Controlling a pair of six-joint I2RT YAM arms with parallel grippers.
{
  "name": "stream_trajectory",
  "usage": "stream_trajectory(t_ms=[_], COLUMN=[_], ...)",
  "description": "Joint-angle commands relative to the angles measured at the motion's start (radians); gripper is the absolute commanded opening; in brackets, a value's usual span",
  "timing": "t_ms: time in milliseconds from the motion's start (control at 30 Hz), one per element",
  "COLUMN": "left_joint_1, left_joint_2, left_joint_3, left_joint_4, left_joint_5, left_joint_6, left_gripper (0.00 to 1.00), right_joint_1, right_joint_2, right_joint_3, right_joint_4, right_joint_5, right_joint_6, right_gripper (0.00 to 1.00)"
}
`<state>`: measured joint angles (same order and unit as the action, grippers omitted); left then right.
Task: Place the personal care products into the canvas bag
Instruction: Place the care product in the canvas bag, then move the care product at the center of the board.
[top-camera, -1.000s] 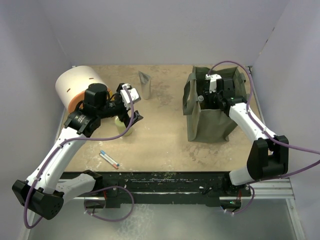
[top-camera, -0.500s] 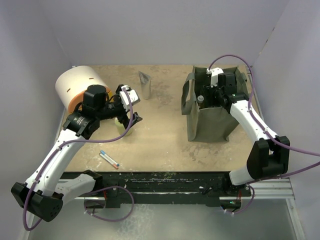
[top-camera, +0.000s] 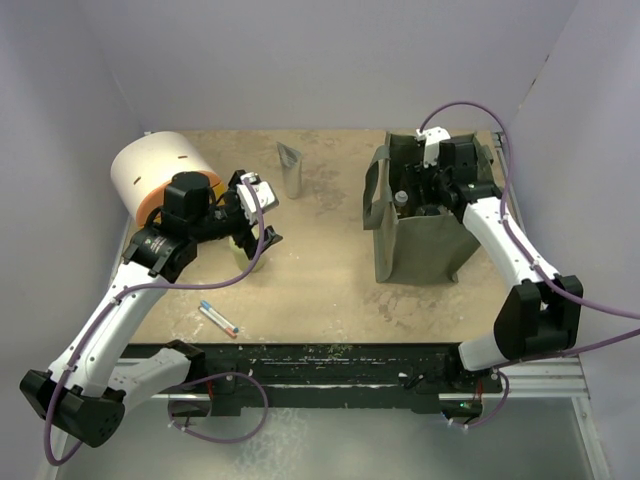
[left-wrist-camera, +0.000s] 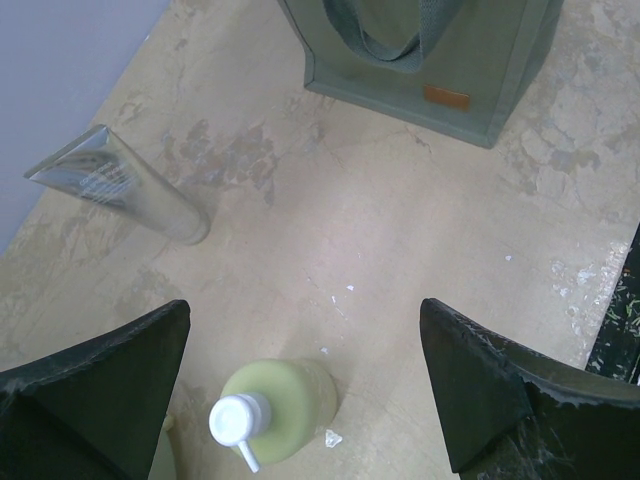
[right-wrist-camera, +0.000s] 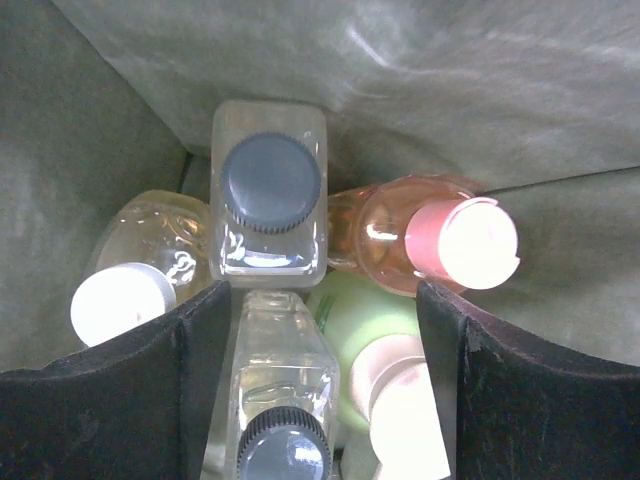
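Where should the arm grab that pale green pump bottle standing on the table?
Around its round body, below the white pump head, coming down from above. The pale green bottle looks upright, roughly between the open fingers of the left gripper. Its spout juts sideways, so the smooth body probably gives the firmer hold.

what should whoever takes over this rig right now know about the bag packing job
Left gripper: open, hovering over the pale green pump bottle on the table, a finger on each side, not gripping.
Right gripper: open, inside the canvas bag, holding nothing.
Done: five in the bag: two clear dark-capped bottles, orange bottle, white-capped bottle, pale green bottle.
Left: the pump bottle and the silver tube, both on the table left of the bag.
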<state>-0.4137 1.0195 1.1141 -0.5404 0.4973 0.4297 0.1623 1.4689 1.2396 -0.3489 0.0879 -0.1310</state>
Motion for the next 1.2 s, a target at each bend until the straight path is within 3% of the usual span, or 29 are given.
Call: stream_trajectory(t_ms=[0, 700, 1167], left_joint_1=[-0.004, 0.0, 0.116], left_joint_2=[-0.02, -0.042, -0.017], left_joint_3=[-0.01, 0.004, 0.023], left_joint_4=[0.025, 0.028, -0.007], left_joint_5=[-0.003, -0.062, -0.271], left_joint_6=[0.015, -0.04, -0.154], left_gripper=[0.99, 0.99, 0.99], right_joint_1=[-0.006, -0.006, 0.017], right_joint_2=[-0.053, -0.127, -0.166], right_joint_3=[0.076, 0.234, 0.408], right_joint_4=[0.02, -0.076, -0.157], right_joint_5=[0.017, -0.007, -0.22], right_joint_6=[-0.002, -0.002, -0.064], right_gripper=[0.78, 0.86, 0.82])
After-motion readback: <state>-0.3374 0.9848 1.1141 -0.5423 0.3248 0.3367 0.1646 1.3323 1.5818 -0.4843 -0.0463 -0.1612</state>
